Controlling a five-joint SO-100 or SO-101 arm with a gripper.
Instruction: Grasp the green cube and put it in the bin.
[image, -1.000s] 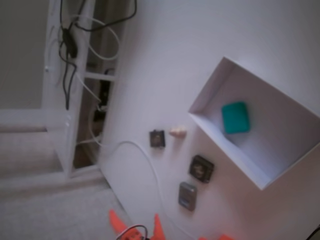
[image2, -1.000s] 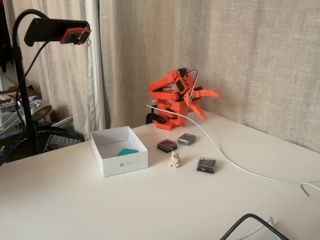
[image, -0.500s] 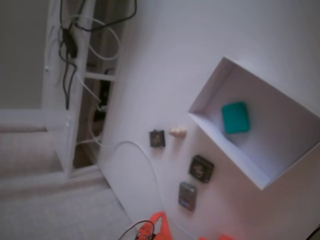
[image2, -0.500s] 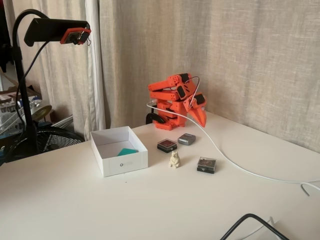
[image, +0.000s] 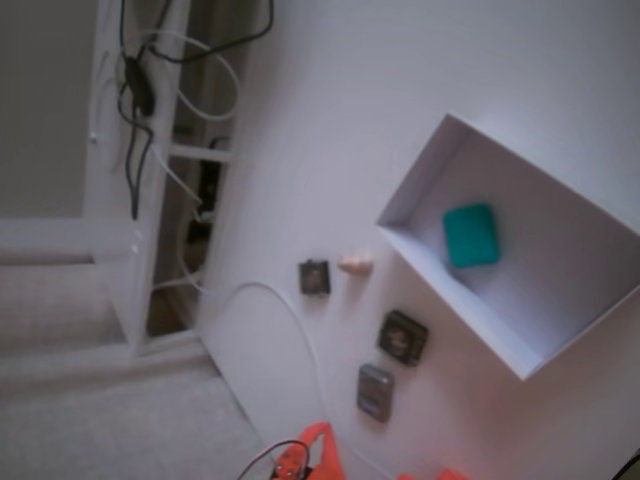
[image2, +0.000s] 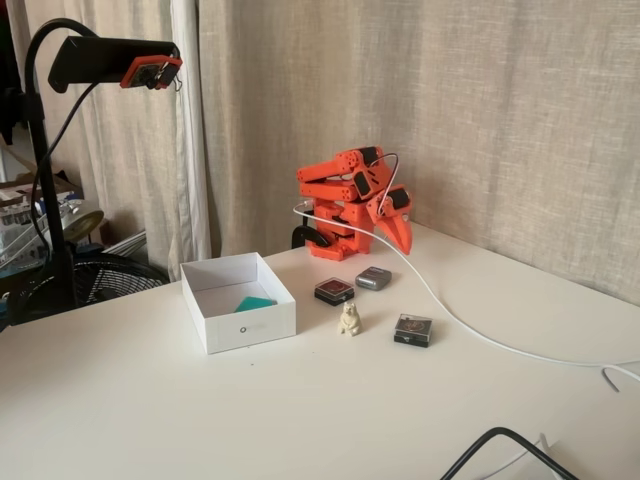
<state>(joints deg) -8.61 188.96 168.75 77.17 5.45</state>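
My arm's folded up at the surface's (image2: 300, 400) far edge, gripper (image2: 403, 240) pressed together, empty, pointing down. Cube (image: 471, 236) sits in the bin (image2: 250, 325).

Bright orange plastic arm (image2: 345, 190), blocky segments, black servo blocks at joints. Thin dark wire looping over wrist. Hand (image2: 402, 237) orange, tapering to pointed fingers. Orange base.
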